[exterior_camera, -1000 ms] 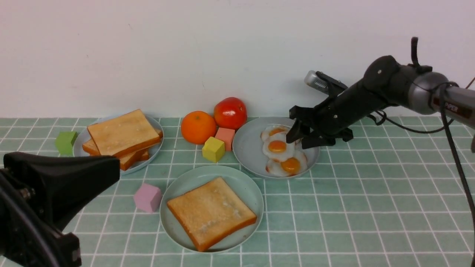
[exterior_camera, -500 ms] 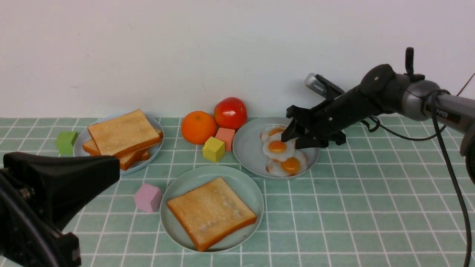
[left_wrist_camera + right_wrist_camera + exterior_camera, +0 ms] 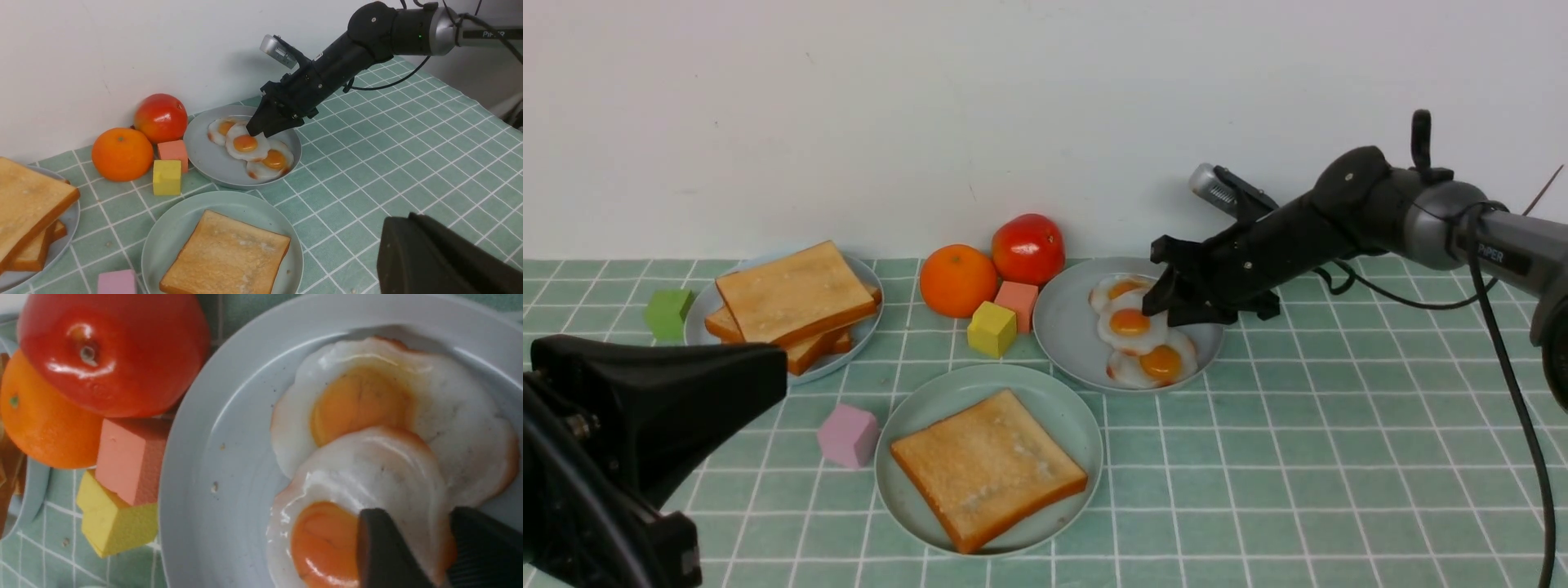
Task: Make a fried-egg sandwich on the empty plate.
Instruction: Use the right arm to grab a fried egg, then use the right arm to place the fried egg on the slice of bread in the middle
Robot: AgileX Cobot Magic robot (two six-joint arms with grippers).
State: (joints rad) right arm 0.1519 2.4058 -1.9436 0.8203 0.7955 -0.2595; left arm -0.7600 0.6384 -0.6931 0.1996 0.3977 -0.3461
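Since flat white orange-yolked fried egg (image 3: 1131, 322) looks thin, floppy, pinch rim; right gripper (image 3: 425, 522) jaws astride it mid-right frame, clamp unclear.

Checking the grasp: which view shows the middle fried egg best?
The right wrist view: the middle fried egg is close up, the right gripper straddling its edge. Front and left wrist views show it small, between two other eggs, partly hidden by the gripper.

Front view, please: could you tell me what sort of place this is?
Probably a robot lab bench staged as a play kitchen: a green tile-print table cover against a bare white wall, glossy toy-like fried eggs and tomato, and a yellow block.
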